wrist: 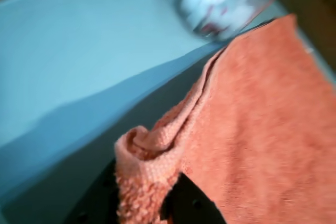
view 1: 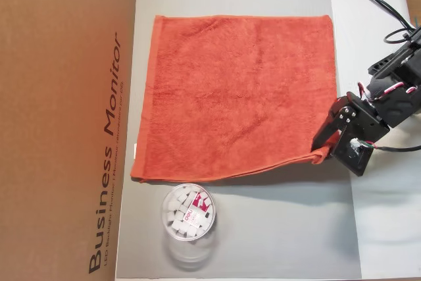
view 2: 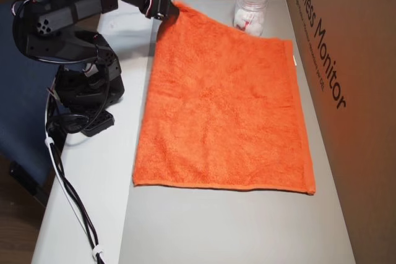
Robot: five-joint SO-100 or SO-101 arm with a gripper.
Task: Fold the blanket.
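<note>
Orange-red blanket (view 1: 240,93) corner pinched between tool (view 1: 323,156) fingers.

A: What sits low in an overhead view, a little left of centre?
B: A clear round jar (view 1: 188,212) holding small white pieces and a red-and-white label. It stands on the grey mat (view 1: 283,228).

A: Does the jar show elsewhere?
B: Yes, at the top centre of the other overhead view, and blurred along the top edge of the wrist view.

A: And the brown surface filling the left of the frame?
B: A cardboard box (view 1: 66,123) printed "Business Monitor", the words running sideways. In the other overhead view it fills the right side.

A: Anything else?
B: Black cables (view 2: 71,196) trail down the lower left over the white table (view 2: 93,171).
</note>
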